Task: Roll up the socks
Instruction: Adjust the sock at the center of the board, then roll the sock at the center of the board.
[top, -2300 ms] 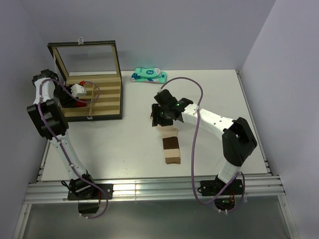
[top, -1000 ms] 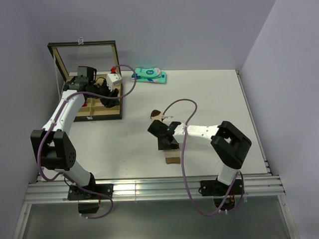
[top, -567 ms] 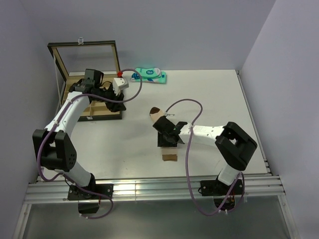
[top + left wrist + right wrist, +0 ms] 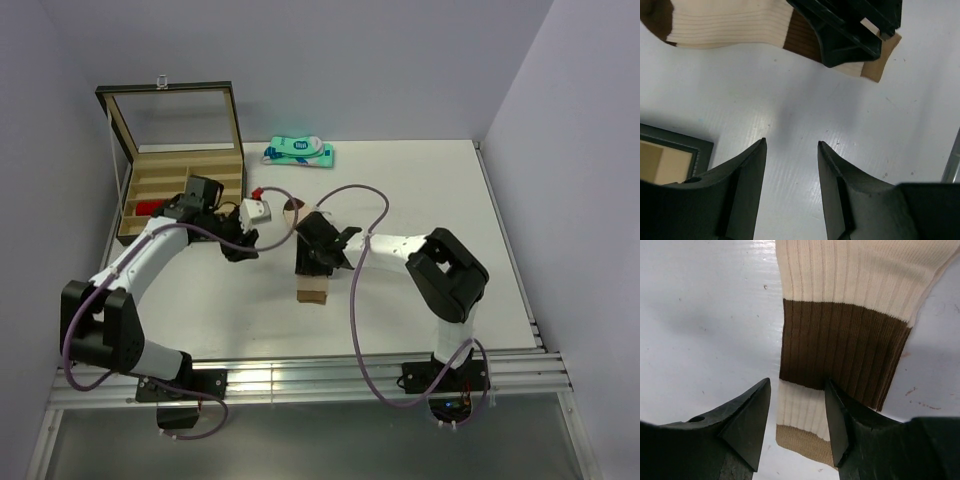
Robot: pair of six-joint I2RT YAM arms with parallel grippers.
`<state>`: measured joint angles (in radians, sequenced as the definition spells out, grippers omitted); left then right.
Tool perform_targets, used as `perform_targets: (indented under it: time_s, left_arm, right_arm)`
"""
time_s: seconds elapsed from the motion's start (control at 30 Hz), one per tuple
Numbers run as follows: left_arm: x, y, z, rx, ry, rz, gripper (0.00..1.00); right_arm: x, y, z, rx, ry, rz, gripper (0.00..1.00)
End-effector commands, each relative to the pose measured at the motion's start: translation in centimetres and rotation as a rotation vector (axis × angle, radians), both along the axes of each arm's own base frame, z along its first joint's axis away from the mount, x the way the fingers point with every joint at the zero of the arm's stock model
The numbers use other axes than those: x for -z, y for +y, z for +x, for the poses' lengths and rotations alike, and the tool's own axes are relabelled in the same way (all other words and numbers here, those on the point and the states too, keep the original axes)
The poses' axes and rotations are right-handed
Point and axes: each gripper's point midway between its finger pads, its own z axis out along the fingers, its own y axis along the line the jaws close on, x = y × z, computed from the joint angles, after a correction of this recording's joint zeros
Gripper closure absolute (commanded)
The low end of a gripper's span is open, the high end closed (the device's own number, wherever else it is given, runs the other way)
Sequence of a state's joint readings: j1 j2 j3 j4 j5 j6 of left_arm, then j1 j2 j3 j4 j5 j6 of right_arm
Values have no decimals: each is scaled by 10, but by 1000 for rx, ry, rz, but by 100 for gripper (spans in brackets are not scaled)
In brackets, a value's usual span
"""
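Table (image 4: 450,200): left claw (image 4: 791,146) now beside cream sock (image 4: 730,22).

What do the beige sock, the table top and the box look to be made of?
Sock: knitted fabric, matte; fine lengthwise ribs, cream with brown bands. Table: white sheet, probably plastic, slightly glossy; faint parallel lines and scuffs. Box: seems wood, pale dividers, dark frame; its lid holds a clear pane, glass or plastic.
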<state>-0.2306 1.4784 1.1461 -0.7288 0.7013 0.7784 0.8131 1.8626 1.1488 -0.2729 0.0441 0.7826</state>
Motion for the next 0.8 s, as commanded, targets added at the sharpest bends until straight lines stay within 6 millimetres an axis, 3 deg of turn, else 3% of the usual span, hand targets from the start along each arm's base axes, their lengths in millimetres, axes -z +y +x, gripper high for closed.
perform_targets:
  time_s: [0.0, 0.17, 0.2, 0.27, 0.3, 0.37, 0.5, 0.63, 0.77]
  left_arm:
    - [-11, -12, 1, 53, -204, 18, 49]
    - [-7, -27, -9, 44, -275, 0, 49]
    - [-23, -36, -6, 42, -353, -40, 48]
    - [-14, -39, -10, 26, -390, -29, 48]
    - [-22, -51, -13, 40, -432, -56, 47]
    - [-11, -58, -21, 55, -435, -42, 47]
    - [4, -81, -38, 120, -498, -53, 49]
    - [16, -101, -53, 142, -584, -96, 49]
    - [32, -113, -62, 163, -563, -95, 50]
  right_arm:
    - [-12, -8, -2, -8, -26, 12, 45]
    - [-78, -7, 7, 23, -137, 155, 44]
    - [-87, -7, 7, 28, -147, 179, 44]
    - [-113, -10, 10, 54, -183, 261, 44]
    - [-118, -14, 12, 70, -192, 274, 44]
    - [-132, -27, 13, 117, -215, 274, 44]
    - [-143, -48, 12, 174, -245, 311, 44]
    - [-136, -69, 4, 222, -249, 314, 44]
    - [-132, -83, -3, 256, -259, 318, 44]
